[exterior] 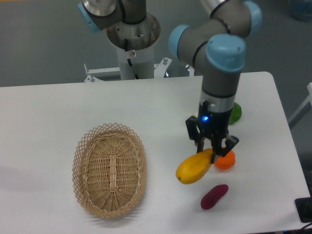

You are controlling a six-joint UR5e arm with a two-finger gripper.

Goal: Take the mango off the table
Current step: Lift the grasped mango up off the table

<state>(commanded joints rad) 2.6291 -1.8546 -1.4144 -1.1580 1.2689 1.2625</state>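
Mango [194, 168]: pinched at upper end by pincer [213, 150], hanging tilted, apparently clear of counter [58, 107].
Position: 9 o'clock of orange [226, 161], 11 o'clock of sweet potato [214, 196].
Status: grasp made, lift apparently underway; remaining: raise higher, hold secure.

Bystanders I can see on my feed

I see an oval wicker basket [110, 168] at left, an orange [227, 161] partly hidden at right, a purple sweet potato [214, 196] just below it, and a green vegetable [236, 112] behind, mostly hidden.
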